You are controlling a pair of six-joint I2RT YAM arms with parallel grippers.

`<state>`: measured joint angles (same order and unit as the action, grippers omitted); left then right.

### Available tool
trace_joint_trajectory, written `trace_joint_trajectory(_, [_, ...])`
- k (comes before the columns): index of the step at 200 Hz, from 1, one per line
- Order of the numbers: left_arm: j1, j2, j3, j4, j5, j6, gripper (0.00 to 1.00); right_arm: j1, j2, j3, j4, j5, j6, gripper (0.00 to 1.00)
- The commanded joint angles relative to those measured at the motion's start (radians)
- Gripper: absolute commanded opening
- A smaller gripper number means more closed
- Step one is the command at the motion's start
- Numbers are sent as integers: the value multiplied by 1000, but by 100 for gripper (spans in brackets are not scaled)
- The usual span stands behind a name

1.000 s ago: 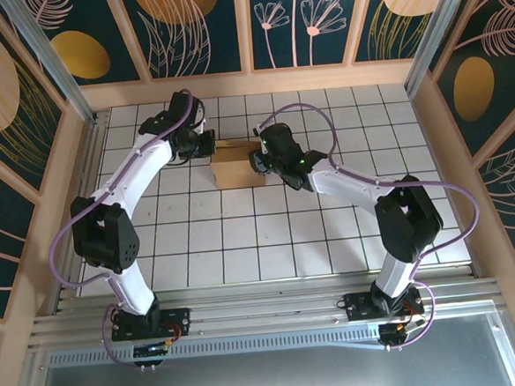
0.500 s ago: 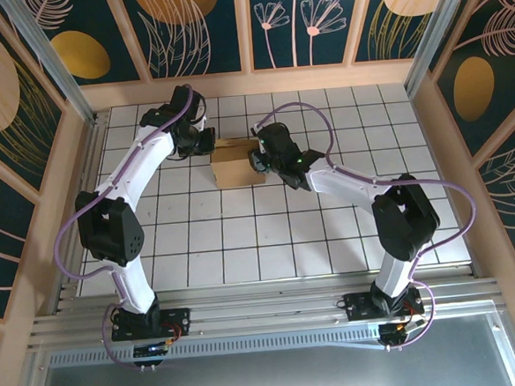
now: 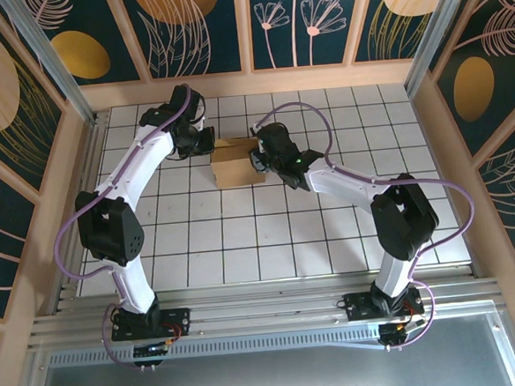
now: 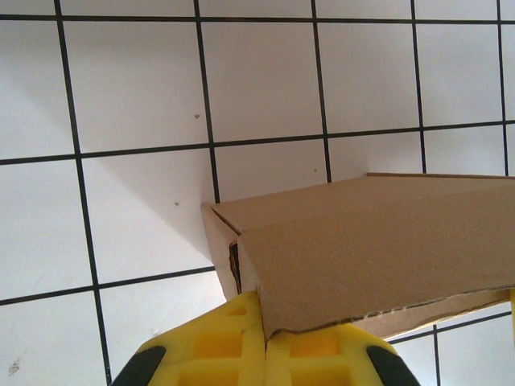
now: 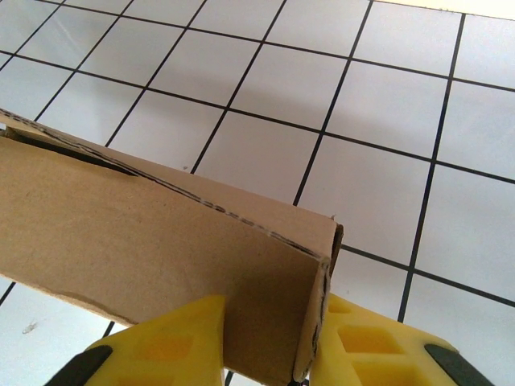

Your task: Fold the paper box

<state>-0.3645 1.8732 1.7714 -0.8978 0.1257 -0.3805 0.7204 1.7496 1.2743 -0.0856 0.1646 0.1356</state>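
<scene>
The paper box [image 3: 238, 166] is a low brown cardboard box on the white tiles, far centre. In the left wrist view its flap [image 4: 378, 249] slopes over the left end wall. My left gripper [image 3: 207, 143] is at the box's left end. Its yellow fingers [image 4: 217, 346] are shut together, tips against the flap's lower corner, with nothing seen clamped between them [image 4: 264, 318]. My right gripper [image 3: 257, 161] is at the right end. It straddles the box's corner [image 5: 272, 315], one finger [image 5: 173, 338] on the long face [image 5: 161, 233] and the other against the end edge.
Wooden walls with painted panels [image 3: 246, 26] enclose the tiled table [image 3: 269, 236]. The back wall lies about two tiles beyond the box. Open tiles stretch between the box and the arm bases [image 3: 147, 324].
The right gripper's fingers have closed in on the box's right corner. The left arm has shifted slightly, with its gripper kept shut at the box's left end.
</scene>
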Motion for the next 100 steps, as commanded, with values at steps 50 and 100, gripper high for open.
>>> trace_joint_trajectory(50, [-20, 50, 0, -52, 125, -55, 0, 44, 86, -36, -100, -74, -41, 26])
trace_joint_trajectory(100, [-19, 46, -64, -20, 149, -65, 0, 44, 84, -36, -103, -76, -44, 26])
